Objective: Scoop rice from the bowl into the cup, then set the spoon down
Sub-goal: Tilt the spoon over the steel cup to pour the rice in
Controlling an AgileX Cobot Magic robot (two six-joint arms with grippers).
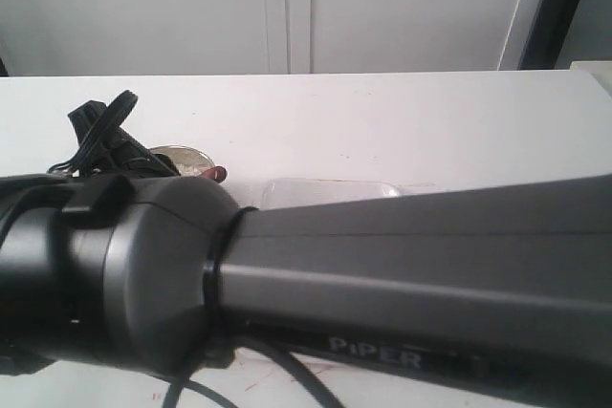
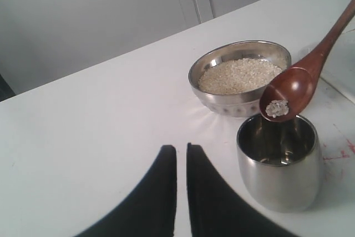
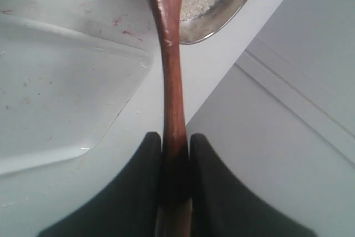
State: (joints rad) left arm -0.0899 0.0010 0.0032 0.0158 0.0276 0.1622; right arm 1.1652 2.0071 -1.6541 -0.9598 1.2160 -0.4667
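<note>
Right jaws pinch the spoon (image 3: 172, 81) handle; left jaws rest nearly closed.

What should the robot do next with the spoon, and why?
Probably tip the spoon a little more: its head hangs over the cup, a small clump of rice sticks inside it, and the right claw grips the handle.

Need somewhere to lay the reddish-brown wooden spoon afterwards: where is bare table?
Broad bare white tabletop lies between the left gripper and the wide ribbed steel bowl of rice. It is crowded where the small rounded steel cup stands near the bowl, the spoon over it.
</note>
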